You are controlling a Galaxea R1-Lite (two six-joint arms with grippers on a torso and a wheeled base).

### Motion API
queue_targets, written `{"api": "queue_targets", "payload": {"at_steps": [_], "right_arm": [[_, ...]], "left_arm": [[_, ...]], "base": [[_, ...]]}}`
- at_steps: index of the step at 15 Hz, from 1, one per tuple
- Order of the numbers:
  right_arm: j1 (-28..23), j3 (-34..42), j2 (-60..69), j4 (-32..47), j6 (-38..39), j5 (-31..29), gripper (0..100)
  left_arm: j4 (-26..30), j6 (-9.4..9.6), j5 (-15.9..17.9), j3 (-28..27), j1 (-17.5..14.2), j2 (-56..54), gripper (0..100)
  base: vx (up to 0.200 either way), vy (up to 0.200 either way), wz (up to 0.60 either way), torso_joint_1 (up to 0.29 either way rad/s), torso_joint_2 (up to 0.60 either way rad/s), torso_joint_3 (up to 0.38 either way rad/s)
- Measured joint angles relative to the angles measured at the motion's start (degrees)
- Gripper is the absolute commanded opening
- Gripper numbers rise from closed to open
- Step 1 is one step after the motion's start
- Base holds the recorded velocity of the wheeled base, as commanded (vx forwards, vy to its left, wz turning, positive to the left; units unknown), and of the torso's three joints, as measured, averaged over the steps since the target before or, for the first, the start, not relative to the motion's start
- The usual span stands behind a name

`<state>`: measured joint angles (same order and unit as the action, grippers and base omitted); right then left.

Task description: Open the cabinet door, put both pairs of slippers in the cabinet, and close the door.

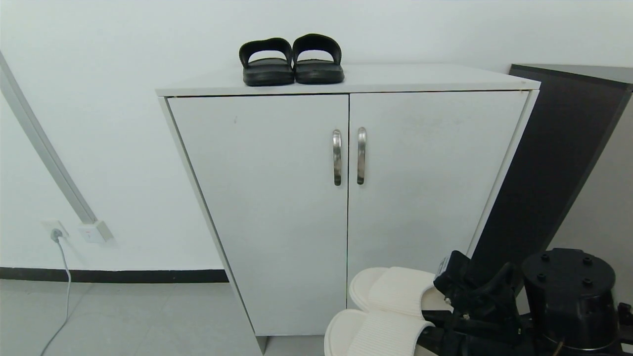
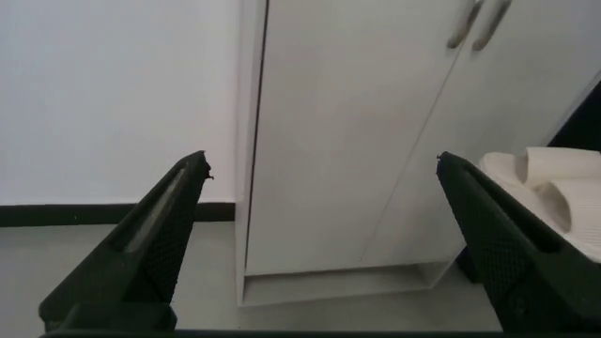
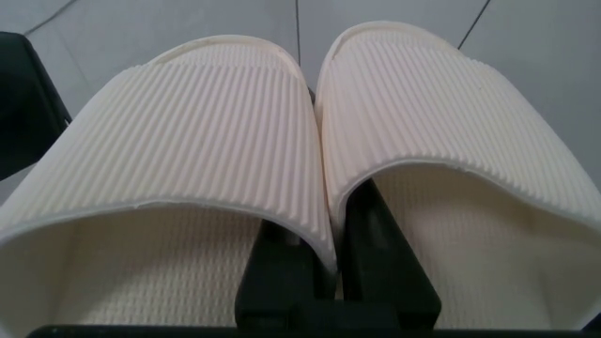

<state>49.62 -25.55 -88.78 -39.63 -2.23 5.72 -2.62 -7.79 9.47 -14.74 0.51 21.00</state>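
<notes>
I hold the white slippers (image 1: 395, 301) pinched in my right hand (image 3: 324, 282), toes leftward, low before the shut cabinet (image 1: 267, 207); black slippers (image 1: 316, 70) sit atop it, lengthwise front-to-back. Left hand (image 2: 321, 164) spread.

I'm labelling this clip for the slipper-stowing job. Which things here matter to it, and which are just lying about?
Job in hand:
cabinet, doors shut
door handles
black slippers on the cabinet top
cream slippers, gripped by the right end effector
left end effector, open

Lying about:
wall socket
cable
grey conduit
dark panel beside the cabinet
</notes>
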Motion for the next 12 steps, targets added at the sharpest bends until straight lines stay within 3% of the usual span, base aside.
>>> {"api": "queue_targets", "payload": {"at_steps": [4,7,12], "right_arm": [[0.3,0.0,0.0,0.0,0.0,0.0,0],[0.5,0.0,0.0,0.0,0.0,0.0,0],[0.6,0.0,-0.1,0.0,0.0,-0.2,0]], "left_arm": [[-6.7,3.17,3.4,-4.1,1.2,13.5,100],[-9.9,3.5,6.8,-5.5,9.5,21.0,100],[-21.2,3.28,7.1,-10.6,20.0,35.7,100]], "base": [[0.0,0.0,0.0,0.0,0.0,0.0],[0.0,0.0,0.0,0.0,0.0,0.0],[0.0,0.0,0.0,0.0,0.0,0.0]]}}
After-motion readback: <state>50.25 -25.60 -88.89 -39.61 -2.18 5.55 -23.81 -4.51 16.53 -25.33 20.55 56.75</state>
